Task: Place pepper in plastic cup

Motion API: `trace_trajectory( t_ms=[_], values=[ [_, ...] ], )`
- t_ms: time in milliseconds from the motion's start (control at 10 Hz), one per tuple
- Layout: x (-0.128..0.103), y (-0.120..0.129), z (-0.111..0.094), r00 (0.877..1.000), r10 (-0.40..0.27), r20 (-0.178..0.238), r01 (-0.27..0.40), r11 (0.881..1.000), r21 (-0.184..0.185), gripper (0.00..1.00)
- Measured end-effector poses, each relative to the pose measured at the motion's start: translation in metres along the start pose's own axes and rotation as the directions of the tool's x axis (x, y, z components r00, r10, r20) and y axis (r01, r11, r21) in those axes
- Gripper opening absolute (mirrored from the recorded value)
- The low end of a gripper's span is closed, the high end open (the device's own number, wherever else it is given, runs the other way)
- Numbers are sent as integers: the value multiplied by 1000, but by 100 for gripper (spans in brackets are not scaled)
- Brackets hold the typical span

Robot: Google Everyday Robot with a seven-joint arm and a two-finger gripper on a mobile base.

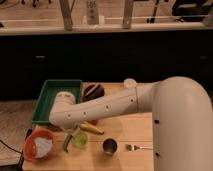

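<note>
1. Near the front edge of the wooden counter (135, 127), a small shiny steel cup (109, 146) is standing upright, and a metal fork (136, 147) is lying just to its right.
2. At the front left corner, an orange round bowl (31, 148) with something white inside is sitting.
3. Between the bowl and the steel cup, the small translucent light-green plastic cup (80, 140) is standing upright on the counter.
4. The slim curved green chili pepper (67, 141) is hanging at the left side of the plastic cup, nearly upright, right at the cup's rim. I cannot tell if it is already touching the cup.
5. The gripper (71, 131) is hovering directly above the pepper and the plastic cup, under the elbow of the big white arm (110, 106). It seems to be pinching the top of the pepper, but I cannot tell this for sure.
6. A yellow elongated vegetable (93, 128) is lying just behind the plastic cup, partly under the arm.
7. Farther back, at the left edge, a green rectangular plastic tray (50, 95) is resting.
8. Near the back edge, a dark round object (93, 91) is sitting beside the tray, and a whitish clear cup (130, 83) is standing to its right.
</note>
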Motion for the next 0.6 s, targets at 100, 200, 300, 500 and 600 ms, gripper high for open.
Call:
trace_trajectory(
  t_ms=[100,200,300,500,600],
  values=[
    [2,2,-1,1000,3,-4,-3,1000,2,3],
    [1,-3,-7,1000,2,-6,-2,1000,11,3],
    [-1,-7,-16,1000,-2,-5,2,1000,12,3],
    [1,-10,-34,1000,0,-3,0,1000,10,3],
    [3,-12,-38,1000,-2,0,2,1000,11,3]
  ],
)
